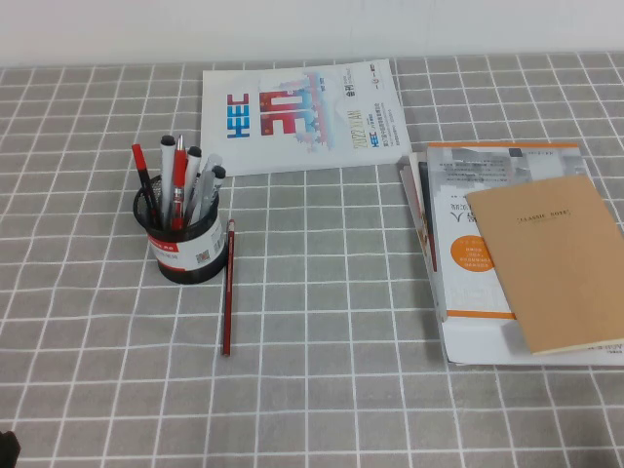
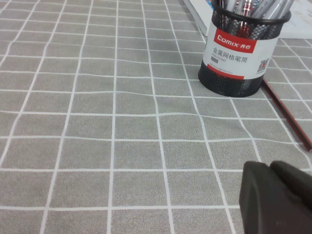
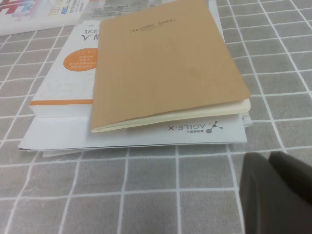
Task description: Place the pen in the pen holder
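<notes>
The pen (image 1: 228, 292) is a thin dark-red stick lying flat on the grey checked cloth, its far end touching the base of the pen holder (image 1: 190, 249). The pen holder is a black mesh cup with a white, red-edged label, standing upright with several pens (image 1: 180, 180) in it. In the left wrist view the pen holder (image 2: 239, 53) stands ahead, with the pen (image 2: 287, 114) beside it. My left gripper (image 2: 270, 166) is shut and empty, well short of both. My right gripper (image 3: 269, 157) is shut and empty, low over the cloth in front of the book stack.
A white booklet (image 1: 297, 115) with colourful print lies behind the holder. At the right is a stack of books and papers topped by a tan notebook (image 1: 551, 258), which in the right wrist view (image 3: 165, 63) lies just beyond the right gripper.
</notes>
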Robot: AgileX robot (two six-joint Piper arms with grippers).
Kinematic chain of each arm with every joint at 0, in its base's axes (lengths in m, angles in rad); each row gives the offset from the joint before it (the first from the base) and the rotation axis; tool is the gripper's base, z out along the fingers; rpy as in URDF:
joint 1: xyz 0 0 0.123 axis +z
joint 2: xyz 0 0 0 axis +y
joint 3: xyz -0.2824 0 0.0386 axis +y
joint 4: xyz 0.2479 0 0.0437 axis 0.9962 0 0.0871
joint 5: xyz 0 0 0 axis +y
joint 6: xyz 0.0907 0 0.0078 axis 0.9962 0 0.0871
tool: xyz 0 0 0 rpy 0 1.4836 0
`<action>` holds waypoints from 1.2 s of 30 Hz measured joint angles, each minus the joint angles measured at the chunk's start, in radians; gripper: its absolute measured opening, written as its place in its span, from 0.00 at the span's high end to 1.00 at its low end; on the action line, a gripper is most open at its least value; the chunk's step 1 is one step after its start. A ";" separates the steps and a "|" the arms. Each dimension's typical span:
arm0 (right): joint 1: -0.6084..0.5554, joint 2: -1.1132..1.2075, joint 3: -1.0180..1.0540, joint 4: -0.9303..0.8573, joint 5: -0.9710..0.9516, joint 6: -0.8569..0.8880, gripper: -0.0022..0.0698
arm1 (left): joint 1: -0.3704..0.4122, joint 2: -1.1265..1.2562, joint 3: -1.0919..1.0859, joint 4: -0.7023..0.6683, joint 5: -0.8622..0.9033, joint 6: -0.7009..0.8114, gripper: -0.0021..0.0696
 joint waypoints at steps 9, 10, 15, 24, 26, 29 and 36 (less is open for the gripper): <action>0.000 0.000 0.000 0.000 0.000 0.000 0.99 | 0.000 0.000 0.000 0.000 0.000 0.000 0.98; 0.000 0.000 0.000 0.000 0.000 0.000 0.99 | 0.000 0.000 0.000 0.000 0.000 0.000 0.98; 0.000 0.000 0.000 0.000 0.000 0.000 0.99 | 0.000 0.000 0.000 0.000 0.000 0.000 0.98; 0.000 0.000 0.000 0.000 0.000 0.000 0.99 | 0.000 0.000 0.000 0.000 0.000 0.000 0.98; 0.000 0.000 0.000 0.000 0.000 0.000 0.99 | 0.000 0.000 0.000 0.000 0.000 0.000 0.98; 0.000 0.000 0.000 0.002 0.000 0.000 0.99 | 0.000 0.000 0.000 0.000 0.000 0.000 0.98; 0.000 0.000 0.000 0.436 -0.079 0.000 0.99 | 0.000 0.000 0.000 0.000 0.000 0.000 0.98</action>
